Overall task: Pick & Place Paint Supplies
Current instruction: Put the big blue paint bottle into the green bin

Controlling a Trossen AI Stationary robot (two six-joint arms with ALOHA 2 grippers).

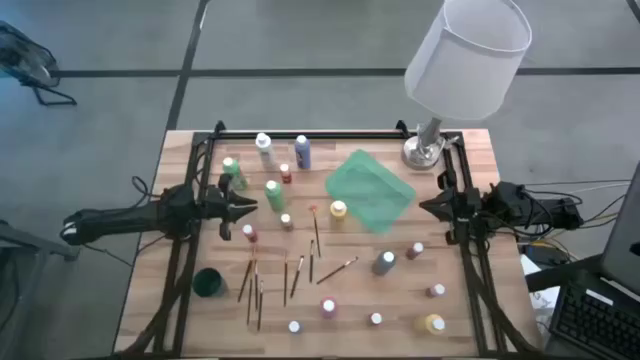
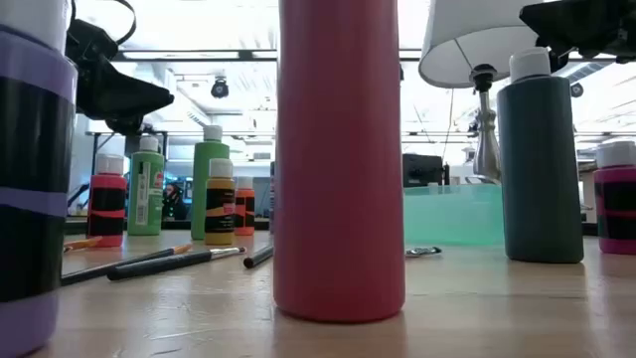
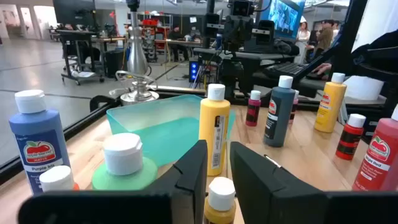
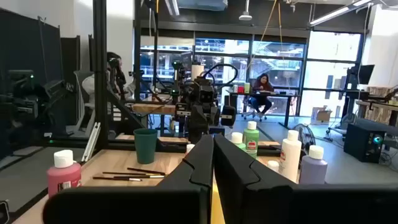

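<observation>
Paint bottles (image 1: 273,193) and brushes (image 1: 253,284) are scattered across the table (image 1: 470,310) (brushes nearer the front edge). The left gripper (image 1: 244,206) is held by the left edge, fingers slightly parted, nothing grasped. The right gripper (image 1: 428,207) is held by the right edge, fingers closed, empty.

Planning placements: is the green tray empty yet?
Empty. The green tray shows a bare floor from above; the left wrist view shows nothing inside either.

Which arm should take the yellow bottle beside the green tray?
Probably left: the left gripper faces the yellow bottle directly, fingers slightly apart. The right gripper waits beyond the green tray, which lies between them.
</observation>
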